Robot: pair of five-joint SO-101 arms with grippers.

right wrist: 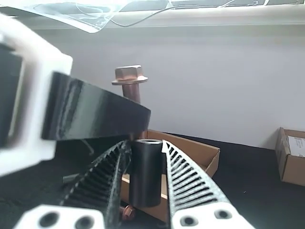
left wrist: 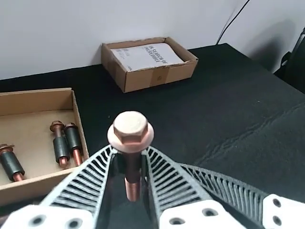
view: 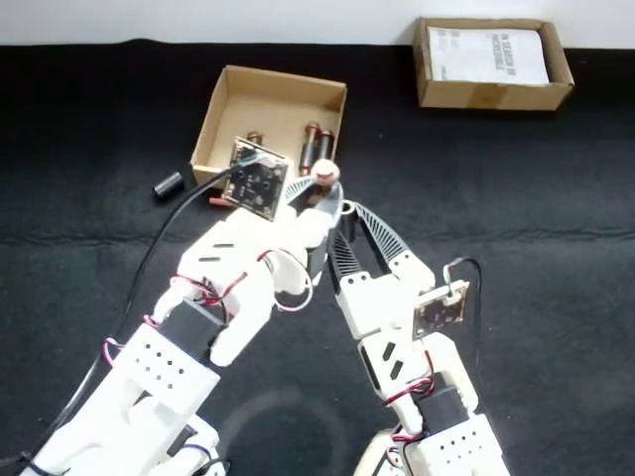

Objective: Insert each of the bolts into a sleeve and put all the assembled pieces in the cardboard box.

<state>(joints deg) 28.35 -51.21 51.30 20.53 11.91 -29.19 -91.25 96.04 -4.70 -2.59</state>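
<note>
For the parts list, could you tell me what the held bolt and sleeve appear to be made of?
The bolt looks like copper-toned metal: a shiny reddish shank and hex flange head. The sleeve looks like black rubber or plastic, matte and smooth.

Coppery metal bolt [left wrist: 130,133], matt black sleeve [right wrist: 146,171], cardboard box [view: 270,103], black cloth tabletop [view: 516,198]

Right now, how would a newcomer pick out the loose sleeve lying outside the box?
Find the cardboard box holding copper bolts. Just outside its left wall, on the black cloth, lies a short black sleeve. Unlike those in the box, it has no bolt through it.
</note>
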